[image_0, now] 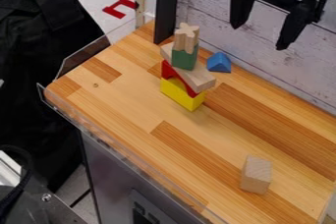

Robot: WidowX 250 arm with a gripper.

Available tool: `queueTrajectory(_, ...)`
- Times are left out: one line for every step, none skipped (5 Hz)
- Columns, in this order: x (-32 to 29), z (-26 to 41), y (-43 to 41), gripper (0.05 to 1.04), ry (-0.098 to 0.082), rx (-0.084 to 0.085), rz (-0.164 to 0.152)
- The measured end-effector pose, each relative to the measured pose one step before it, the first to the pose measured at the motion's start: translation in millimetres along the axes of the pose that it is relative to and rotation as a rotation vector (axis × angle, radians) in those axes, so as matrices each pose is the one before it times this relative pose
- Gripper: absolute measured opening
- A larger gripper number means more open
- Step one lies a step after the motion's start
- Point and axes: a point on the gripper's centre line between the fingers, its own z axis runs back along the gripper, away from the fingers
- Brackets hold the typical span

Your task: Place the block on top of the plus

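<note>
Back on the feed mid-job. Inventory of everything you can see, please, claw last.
yellow block: one, yellow, stack's base
red arch: one, red, on the yellow block
plank: one, bare wood, across the red arch
green block: one, green, on the plank
plus: one, bare wood, atop the green block
triangular block: one, blue, beside the stack
loose block: one, bare wood, tabletop, lower right
tabletop: one, wood-coloured, under the blocks
claw: one, black, upper right, fingers apart
</note>
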Motion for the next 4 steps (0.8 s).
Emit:
queueTrajectory(-1.57, -10.80, 0.11, 1.000, 0.0351, 0.0041, 0.0006)
queueTrajectory(-5.94, -15.76, -7.16, 1.000, 0.0226, -0.0225, 0.0079)
queueTrajectory(-4.61, -7.72, -19.18, 1.000, -0.0007, -0.0243, -0.0074)
queueTrajectory(-5.63, -3.79, -8.68, 1.000, -0.0191, -0.0112, 0.0361)
